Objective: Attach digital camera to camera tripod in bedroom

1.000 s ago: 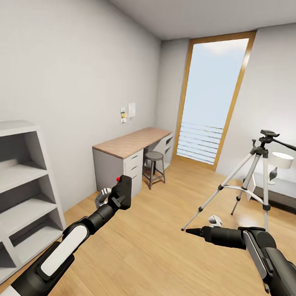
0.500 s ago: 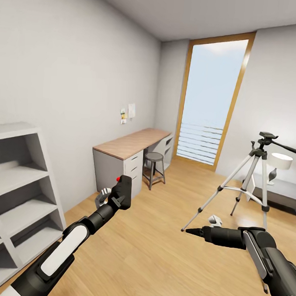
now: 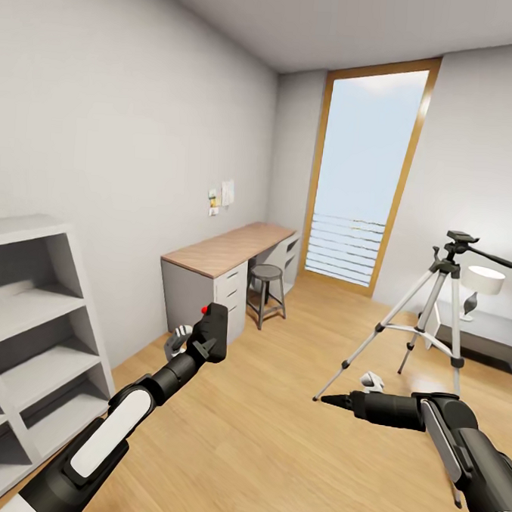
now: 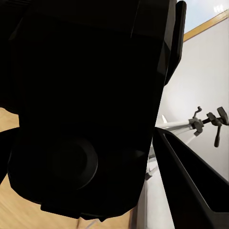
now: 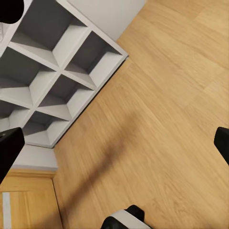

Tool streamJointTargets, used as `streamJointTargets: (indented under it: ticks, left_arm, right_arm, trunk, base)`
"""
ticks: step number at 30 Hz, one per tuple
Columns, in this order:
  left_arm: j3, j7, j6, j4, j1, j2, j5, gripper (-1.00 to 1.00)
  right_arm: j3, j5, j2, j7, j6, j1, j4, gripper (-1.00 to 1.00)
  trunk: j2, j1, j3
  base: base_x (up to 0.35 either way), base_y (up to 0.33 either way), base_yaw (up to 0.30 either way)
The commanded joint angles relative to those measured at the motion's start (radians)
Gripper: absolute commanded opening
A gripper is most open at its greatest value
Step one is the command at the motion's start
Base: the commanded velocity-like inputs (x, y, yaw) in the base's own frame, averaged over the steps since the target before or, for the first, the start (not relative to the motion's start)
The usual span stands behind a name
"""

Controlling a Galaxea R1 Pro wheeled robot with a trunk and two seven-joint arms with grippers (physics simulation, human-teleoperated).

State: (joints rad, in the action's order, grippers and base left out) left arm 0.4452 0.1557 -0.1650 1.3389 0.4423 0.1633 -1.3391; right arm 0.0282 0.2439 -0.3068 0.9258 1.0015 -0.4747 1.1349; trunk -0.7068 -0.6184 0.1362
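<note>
In the head view my left gripper (image 3: 189,341) is shut on the digital camera (image 3: 212,330), a chunky black body with a red button on top, held upright above the wood floor. In the left wrist view the digital camera (image 4: 81,109) is a dark mass close up, with a black finger (image 4: 191,176) beside it. The camera tripod (image 3: 434,308) stands on silver legs at the right, well beyond both arms, and its black head with the pan handle is bare. The camera tripod (image 4: 206,120) also shows in the left wrist view. My right gripper (image 3: 347,393) is open over the floor, short of the nearest tripod foot.
A grey shelf unit (image 3: 32,326) stands close on the left. A wood-topped desk (image 3: 227,249) and a round stool (image 3: 267,289) line the left wall before the tall window (image 3: 363,179). A lamp (image 3: 485,281) and a low grey table (image 3: 494,330) sit behind the tripod.
The whole head view has shifted slightly, so the camera moved; the tripod sits a little further left in it. Both arms hold the same pose, and the left gripper still holds the camera.
</note>
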Motion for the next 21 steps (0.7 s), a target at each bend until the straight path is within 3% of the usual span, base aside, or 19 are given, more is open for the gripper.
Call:
streamJointTargets:
  ticks: [1, 21]
  left_arm:
    - [0.001, 0.005, -0.001, 0.002, 0.001, 0.001, -0.008, -1.00]
    - [0.001, 0.005, -0.001, 0.002, 0.001, 0.001, -0.008, -1.00]
  right_arm:
    - [0.001, -0.003, 0.000, 0.005, 0.003, -0.001, 0.000, 1.00]
    - [0.001, -0.003, 0.000, 0.002, 0.003, -0.001, 0.000, 1.00]
  trunk:
    - [0.006, 0.004, -0.001]
    - [0.146, 0.080, -0.064]
  base:
    - [0.000, 0.000, 0.000]
    - [0.000, 0.000, 0.000]
